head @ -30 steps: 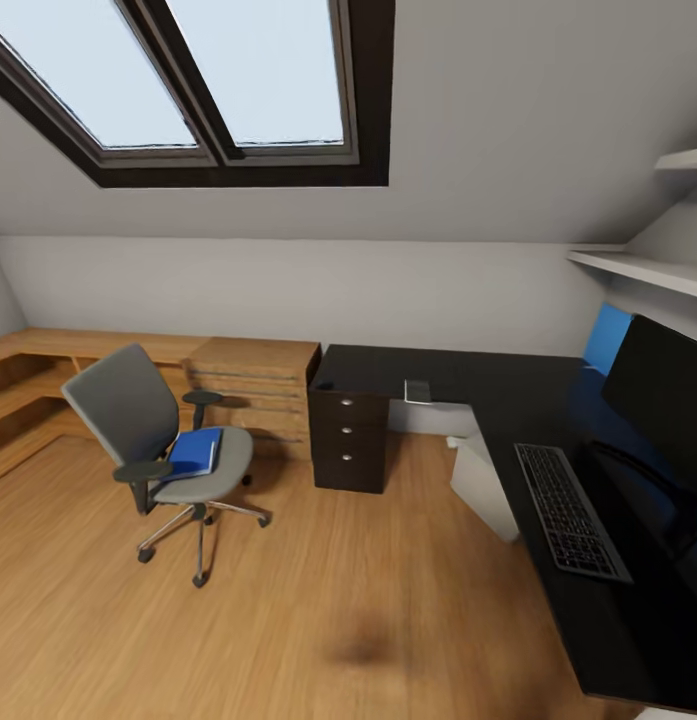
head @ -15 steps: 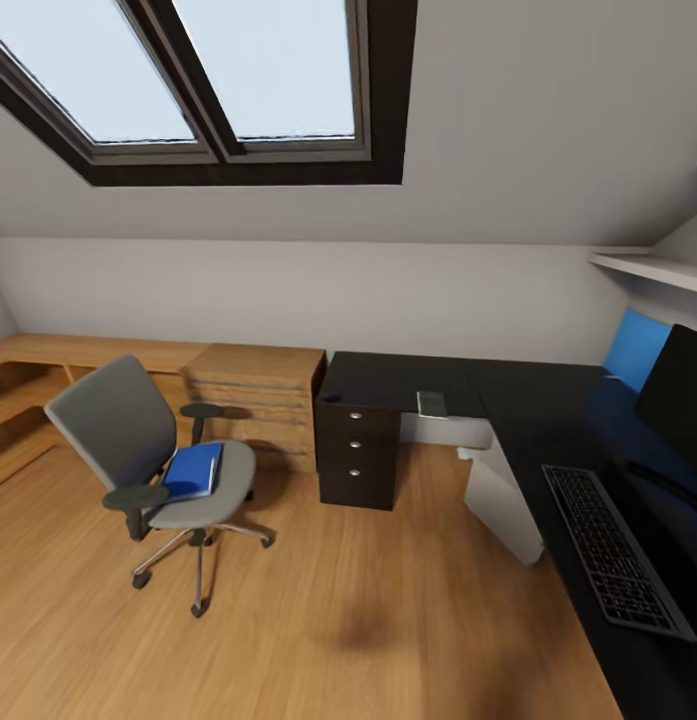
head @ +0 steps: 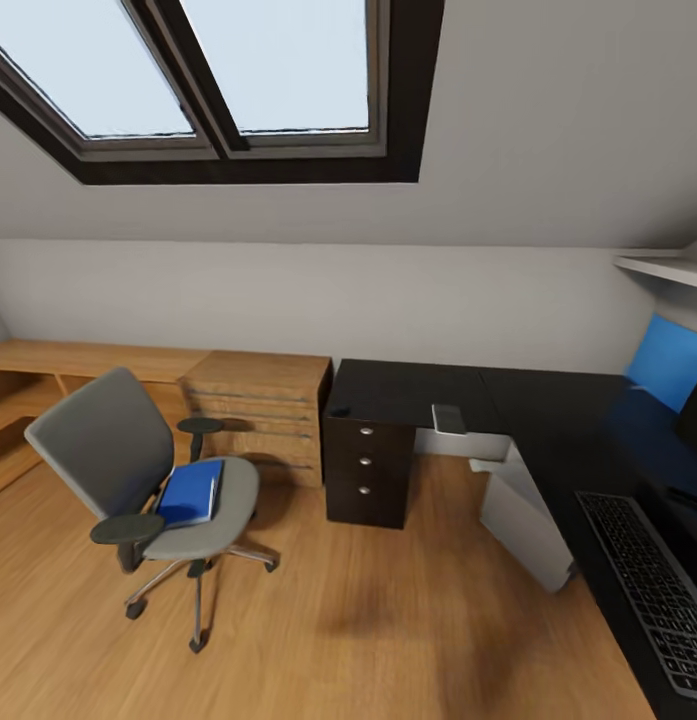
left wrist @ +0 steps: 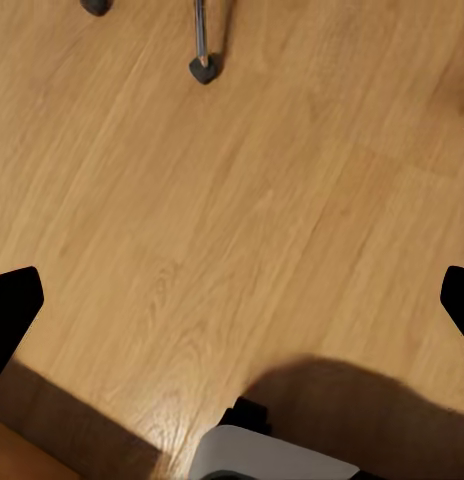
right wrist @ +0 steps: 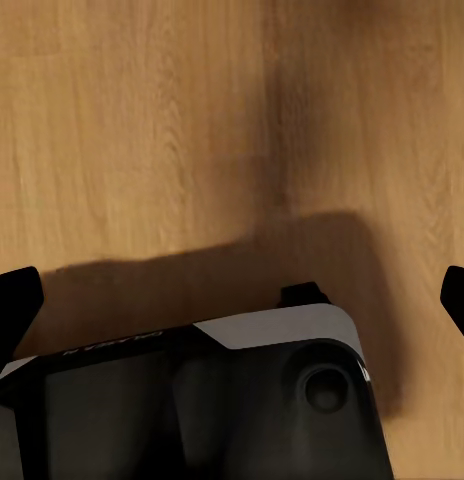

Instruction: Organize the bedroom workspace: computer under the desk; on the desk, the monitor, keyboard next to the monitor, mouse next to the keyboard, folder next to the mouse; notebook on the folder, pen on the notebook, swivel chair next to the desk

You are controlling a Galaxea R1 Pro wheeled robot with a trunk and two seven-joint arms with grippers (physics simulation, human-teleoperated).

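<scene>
- The bedroom had a sloped grey ceiling, a big dark-framed skylight [head: 238, 90] and a light wood floor [head: 388, 640].
- The long black-topped L-shaped table [head: 528, 400] stood by the far wall and ran along the right side of the head view. Its black drawers with round silver knobs [head: 366, 462] were at its left end, and the white computer [head: 523, 525] stood under it.
- A low wooden shelf unit [head: 258, 400] stood just beside the drawers.
- The grey swivel chair with black armrests and a shiny star base [head: 138, 480] stood on the floor, well apart from the table.
- The flat keyboard with black keys in a silver-grey frame [head: 653, 590] lay on the table at the right edge.
- The bright blue flat folder [head: 191, 492] lay on the chair seat.
- A small thin grey flat thing [head: 448, 418] lay on the table near the drawers. I could not tell what it was.
- The left gripper [left wrist: 232, 300] was spread wide over the floor and held nothing.
- The right gripper [right wrist: 232, 295] was spread wide too, over the floor and the robot's own base [right wrist: 212, 400], and held nothing.
</scene>
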